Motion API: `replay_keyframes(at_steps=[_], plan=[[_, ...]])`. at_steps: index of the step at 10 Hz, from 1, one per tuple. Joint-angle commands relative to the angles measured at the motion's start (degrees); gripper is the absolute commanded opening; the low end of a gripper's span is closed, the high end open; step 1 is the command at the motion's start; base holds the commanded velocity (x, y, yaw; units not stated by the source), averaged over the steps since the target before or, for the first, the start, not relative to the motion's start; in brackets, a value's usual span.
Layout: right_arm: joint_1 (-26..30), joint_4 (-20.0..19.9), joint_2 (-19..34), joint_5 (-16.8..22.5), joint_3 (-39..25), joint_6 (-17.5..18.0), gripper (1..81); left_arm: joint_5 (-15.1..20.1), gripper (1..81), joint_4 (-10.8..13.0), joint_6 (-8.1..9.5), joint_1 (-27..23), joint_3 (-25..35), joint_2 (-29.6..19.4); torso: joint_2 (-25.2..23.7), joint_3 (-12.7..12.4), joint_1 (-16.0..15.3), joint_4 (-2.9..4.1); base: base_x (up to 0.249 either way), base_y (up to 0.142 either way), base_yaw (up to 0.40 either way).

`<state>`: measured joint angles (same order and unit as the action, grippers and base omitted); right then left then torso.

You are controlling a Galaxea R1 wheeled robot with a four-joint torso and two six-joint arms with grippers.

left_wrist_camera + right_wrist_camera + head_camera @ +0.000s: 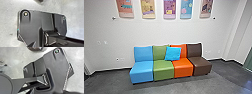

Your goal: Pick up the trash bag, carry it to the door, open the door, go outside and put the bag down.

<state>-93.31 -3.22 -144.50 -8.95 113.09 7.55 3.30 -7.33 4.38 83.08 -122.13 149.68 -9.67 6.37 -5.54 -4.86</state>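
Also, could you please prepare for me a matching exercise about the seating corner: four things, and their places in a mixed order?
1. Cushion
2. Posters
3. Brown seat
4. Light blue seat

A. Row end, beside the orange seat
B. High on the wall
C. Row end, beside the green seat
D. In front of two backrests

Pairs: 1-D, 2-B, 3-A, 4-C

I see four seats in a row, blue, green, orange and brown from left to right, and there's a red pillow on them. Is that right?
Almost! The pillow is bright blue, not red; look in the head view. The four seats do go blue, green, orange, brown.
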Motion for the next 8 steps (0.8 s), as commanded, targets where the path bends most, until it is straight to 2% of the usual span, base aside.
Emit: replay_keyframes(at_steps=[1,3,5,6,8], plan=[[2.9,-3.7,7.4,2.6,-8.4,0.3,81.1,3.8,81.1,-3.7,-0.07,-4.6,10.0,-8.8,-5.6,5.3,-3.6,0.0,0.0,0.0,0.0],[3.0,-5.3,12.0,0.9,-13.9,0.3,81.1,3.9,81.1,-5.7,-0.07,-6.6,8.2,-9.0,-9.6,9.2,-6.2,0.0,0.0,0.0,0.0],[2.8,-6.3,13.7,0.2,-15.8,0.3,81.1,4.4,81.1,-7.0,-0.07,-8.4,7.3,-9.4,-14.0,13.3,-9.0,0.0,0.0,0.0,0.0],[2.9,-6.6,14.3,0.2,-16.6,0.3,81.1,6.1,81.1,-8.0,-0.16,-9.7,7.5,-10.1,-15.9,15.2,-10.2,0.0,0.0,0.0,0.0],[3.4,-7.5,15.5,0.0,-17.9,0.3,81.1,6.3,81.1,-9.2,-0.16,-11.7,7.9,-11.1,-20.2,19.2,-12.9,0.0,0.0,0.0,0.0]])
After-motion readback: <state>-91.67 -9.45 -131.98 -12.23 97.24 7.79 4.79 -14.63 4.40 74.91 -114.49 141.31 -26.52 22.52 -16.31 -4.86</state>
